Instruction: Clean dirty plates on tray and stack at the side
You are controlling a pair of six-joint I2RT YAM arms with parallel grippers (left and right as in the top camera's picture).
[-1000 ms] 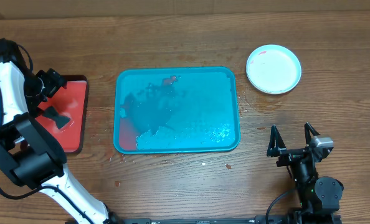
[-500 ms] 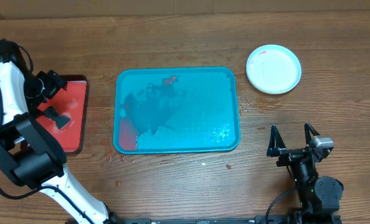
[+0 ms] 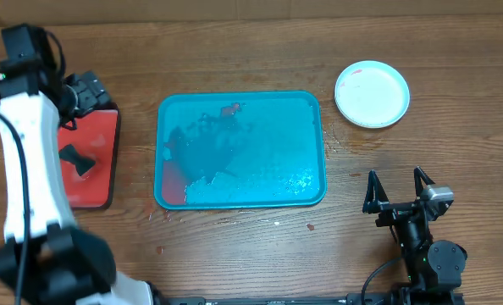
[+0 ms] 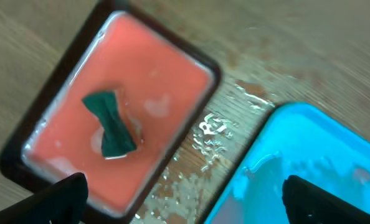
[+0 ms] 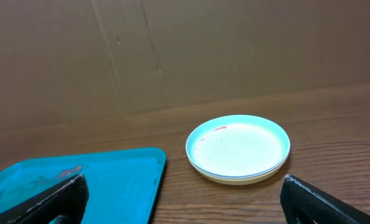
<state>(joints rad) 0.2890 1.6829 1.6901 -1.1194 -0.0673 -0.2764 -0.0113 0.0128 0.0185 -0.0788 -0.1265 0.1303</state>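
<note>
Left arm [image 3: 24, 144] now higher above red tray [image 3: 99, 165], left claw [image 3: 86, 93] wide open; right claw [image 3: 395, 180] likewise.

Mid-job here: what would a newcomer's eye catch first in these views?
The big teal tray sits dead centre, wet and red-smeared, with nothing on it. The stacked plates stand apart, off its upper right corner. At left, a dark green scrap lies in the red tray.

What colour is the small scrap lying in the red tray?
Dark green; the scrap shows best in the left wrist view.
</note>
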